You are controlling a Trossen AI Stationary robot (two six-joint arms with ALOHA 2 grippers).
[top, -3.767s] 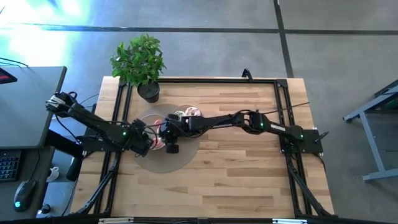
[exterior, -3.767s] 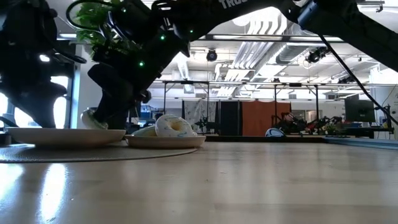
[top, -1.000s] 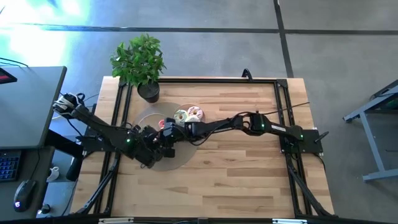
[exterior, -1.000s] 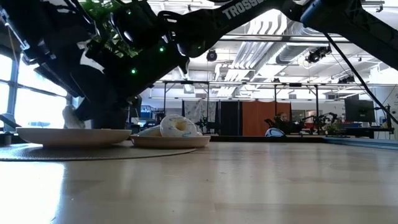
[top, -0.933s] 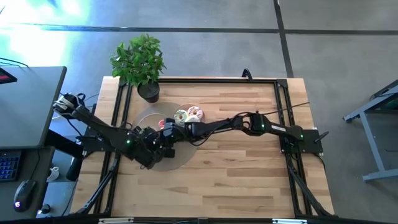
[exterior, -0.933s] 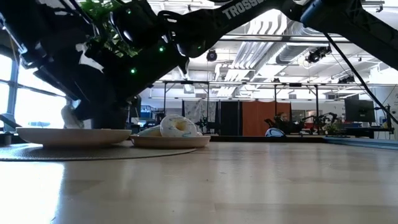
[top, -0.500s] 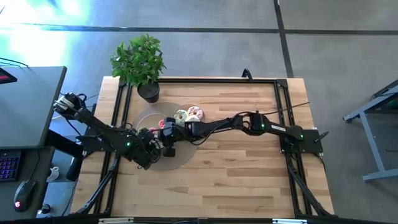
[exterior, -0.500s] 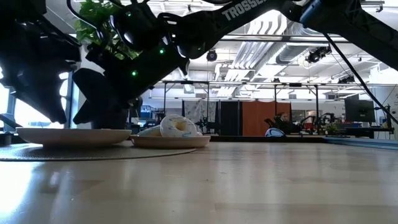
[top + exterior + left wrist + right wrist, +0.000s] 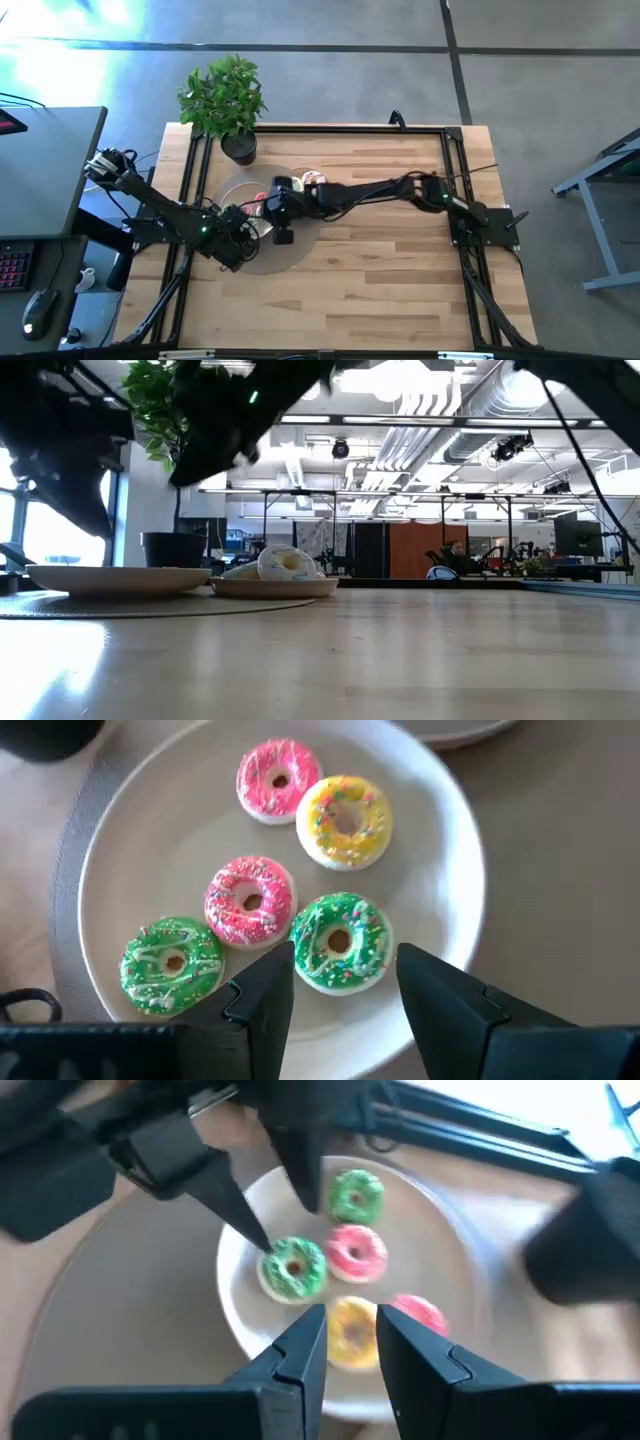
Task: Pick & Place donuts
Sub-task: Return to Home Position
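Five mini donuts lie flat on a beige plate (image 9: 140,840): two pink (image 9: 279,780) (image 9: 250,902), one yellow (image 9: 344,820), two green (image 9: 340,942) (image 9: 172,963). My left gripper (image 9: 345,988) is open and hovers over the plate, its fingers standing on either side of the green donut (image 9: 293,1268) without touching it. My right gripper (image 9: 352,1348) hangs higher above the same plate, open by a narrow gap and holding nothing. Larger donuts, one of them white-iced (image 9: 281,563), rest on a second plate (image 9: 270,588) farther back.
Both plates sit on a round grey mat (image 9: 290,255) on the wooden table's left half. A potted plant (image 9: 238,147) stands at the far left corner. Black rails frame the table. The table's right and near parts show bare wood.
My right gripper has risen from just above the plate and drawn a little toward the far edge; in the low view it has left the plate's level. My left gripper has risen slightly and moved a little toward the table's near edge. A donut that showed above the plate's rim now lies down on the plate.
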